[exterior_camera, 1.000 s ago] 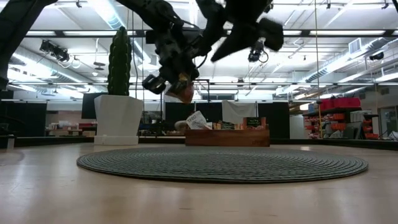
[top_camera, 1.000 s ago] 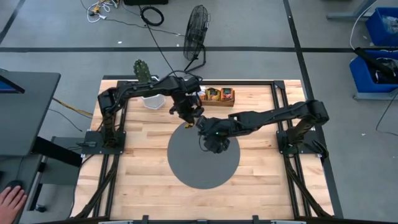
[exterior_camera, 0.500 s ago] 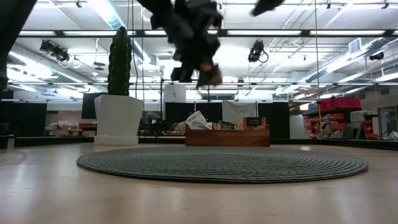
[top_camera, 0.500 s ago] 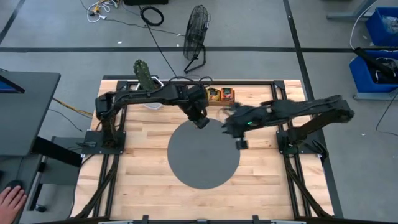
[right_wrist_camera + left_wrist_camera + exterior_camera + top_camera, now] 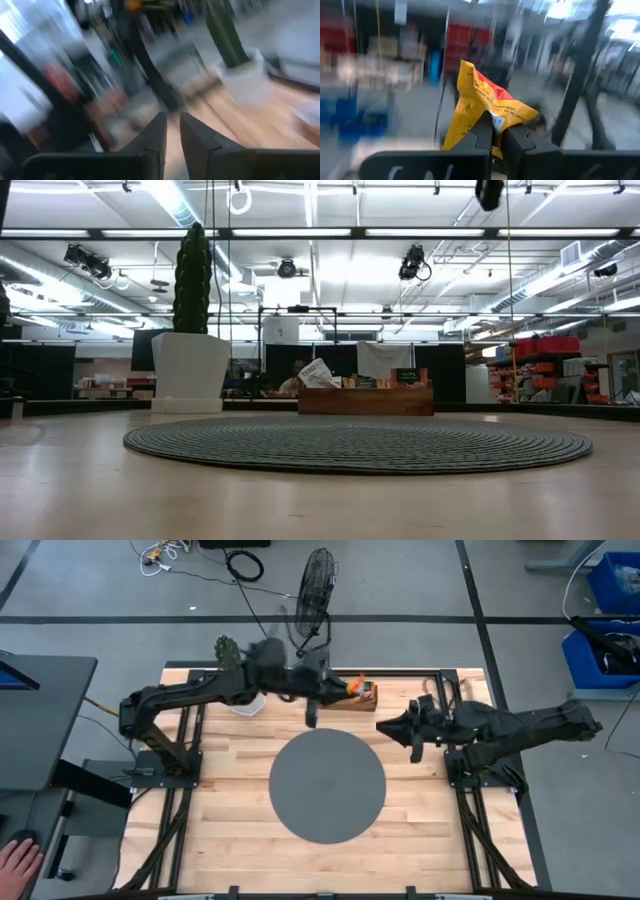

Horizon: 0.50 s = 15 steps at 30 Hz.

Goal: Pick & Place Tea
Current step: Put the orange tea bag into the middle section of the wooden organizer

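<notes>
My left gripper is high over the brown wooden tray at the table's far edge, shut on a crumpled yellow-orange tea sachet, which shows as an orange spot in the high view. More sachets stand in the tray; a white one sticks up at its left end. My right gripper hangs empty and slightly open over bare wood, right of the round grey mat. In the low view both grippers are above the picture. My left gripper pinches the sachet between its two fingers at the lower middle of the packet. The paper is creased and bulges out beyond the fingertips. The sachet is lifted clear of the table and the tray.
A cactus in a white pot stands at the far left, next to the tray. The grey mat lies bare at the table's middle. Black frame rails run along the table's sides. A person's hand shows at the left, off the table.
My left gripper, holding the sachet, has swung from the mat's far edge up and toward the far edge, ending over the tray and leaving the low view. My right arm has drawn back from over the mat toward the table's right edge.
</notes>
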Each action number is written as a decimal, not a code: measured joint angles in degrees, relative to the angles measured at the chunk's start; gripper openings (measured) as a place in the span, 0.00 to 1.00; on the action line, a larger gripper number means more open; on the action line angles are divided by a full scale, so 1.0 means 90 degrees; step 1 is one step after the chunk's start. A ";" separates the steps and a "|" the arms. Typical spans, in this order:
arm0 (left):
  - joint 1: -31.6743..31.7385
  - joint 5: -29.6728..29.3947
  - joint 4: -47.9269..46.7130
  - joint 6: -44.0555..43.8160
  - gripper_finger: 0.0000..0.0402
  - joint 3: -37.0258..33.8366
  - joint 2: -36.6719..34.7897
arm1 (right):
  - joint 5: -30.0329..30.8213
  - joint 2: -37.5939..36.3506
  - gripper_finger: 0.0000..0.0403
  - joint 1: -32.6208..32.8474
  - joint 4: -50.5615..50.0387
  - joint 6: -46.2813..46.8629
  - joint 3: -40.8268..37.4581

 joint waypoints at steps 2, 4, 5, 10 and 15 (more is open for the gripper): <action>-0.0008 0.0106 0.0722 0.0010 0.05 0.0002 -0.0099 | -0.0001 -0.0065 0.16 -0.0076 0.1651 0.0392 -0.0543; -0.0053 0.0179 0.1605 0.0005 0.05 0.0004 -0.0103 | 0.0000 0.0026 0.18 -0.0171 0.3228 0.0874 -0.1029; -0.0078 0.0213 0.2022 0.0008 0.05 0.0001 -0.0104 | -0.0005 0.0082 0.20 -0.0234 0.4021 0.1148 -0.1250; -0.0265 0.0252 0.3160 0.0525 0.05 0.0006 -0.0116 | -0.0033 0.0680 0.31 -0.0608 0.6540 0.2364 -0.1738; -0.0417 0.0115 0.3018 0.0680 0.05 0.0003 -0.0021 | -0.0824 0.1581 0.42 -0.0896 0.7056 0.2092 -0.1115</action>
